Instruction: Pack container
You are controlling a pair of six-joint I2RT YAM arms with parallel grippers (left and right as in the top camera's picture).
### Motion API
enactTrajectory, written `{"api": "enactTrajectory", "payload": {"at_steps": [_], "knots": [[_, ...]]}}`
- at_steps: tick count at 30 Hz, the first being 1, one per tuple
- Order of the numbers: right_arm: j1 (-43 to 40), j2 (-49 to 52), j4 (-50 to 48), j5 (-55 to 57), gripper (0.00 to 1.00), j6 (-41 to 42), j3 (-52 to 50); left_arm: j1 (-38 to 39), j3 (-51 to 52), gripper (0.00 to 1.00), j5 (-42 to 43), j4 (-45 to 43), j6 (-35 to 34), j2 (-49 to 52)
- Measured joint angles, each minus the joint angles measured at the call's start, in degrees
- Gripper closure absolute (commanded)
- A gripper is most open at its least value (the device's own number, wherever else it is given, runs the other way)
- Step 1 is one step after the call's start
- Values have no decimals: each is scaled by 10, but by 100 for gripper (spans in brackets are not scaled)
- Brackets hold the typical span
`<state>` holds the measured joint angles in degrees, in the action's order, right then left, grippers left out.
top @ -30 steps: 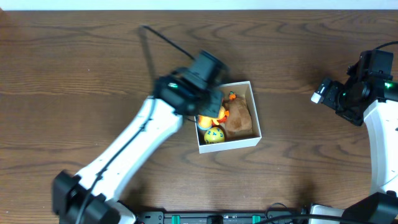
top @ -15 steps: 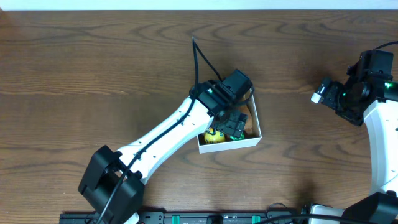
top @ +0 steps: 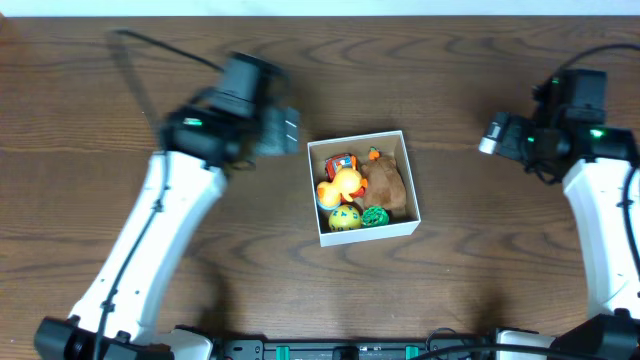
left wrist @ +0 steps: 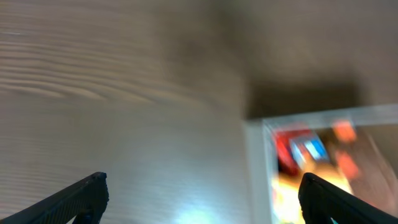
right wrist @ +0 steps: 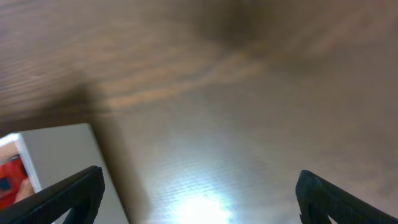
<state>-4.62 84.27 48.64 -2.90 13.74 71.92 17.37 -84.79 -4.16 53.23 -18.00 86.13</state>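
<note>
The container (top: 372, 231) is sitting at the middle of the table (top: 480, 290), lidless and holding small toys packed close together: a yellow duck (top: 346, 184), a brown plush (top: 386, 186), a green toy (top: 375, 215), a yellow ball (top: 344, 219) and a red toy (top: 340, 162) partly hidden behind the duck; the left gripper (top: 286, 130) is hanging just beyond the container's far-left corner, smeared by blur from overhead, so its fingers are hard to make out there; its wrist view, also blurred, is showing both tips spread wide at the lower corners with wood, the container's wall and some of its toys between them, grasping nothing; the right gripper (top: 491, 133) is hovering well to the right of the container, its tips likewise parted and empty in its wrist view, where only one corner of the container is showing, cut off at the left edge.
</note>
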Motion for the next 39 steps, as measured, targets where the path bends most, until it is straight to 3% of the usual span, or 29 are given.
{"api": "enactTrajectory", "payload": {"at_steps": [6, 10, 18, 26, 31, 39], "knots": [[88, 0, -90, 66, 1, -28, 0, -118, 0, 2, -8, -16, 0, 8], [102, 0, -142, 94, 1, -40, 0, -156, 0, 2, -8, -18, 0, 9], [102, -47, -94, 90, 1, -43, -10, -161, 32, 2, -7, -8, 9, -34], [116, -315, -146, 120, 1, -13, -187, -127, 266, 2, -8, -113, 19, -334], [141, -468, -142, 137, 1, -6, -335, -123, 414, 2, -8, -122, 19, -535], [145, -607, -131, 142, 1, 9, -432, -123, 481, 2, -8, -108, 19, -694]]}}
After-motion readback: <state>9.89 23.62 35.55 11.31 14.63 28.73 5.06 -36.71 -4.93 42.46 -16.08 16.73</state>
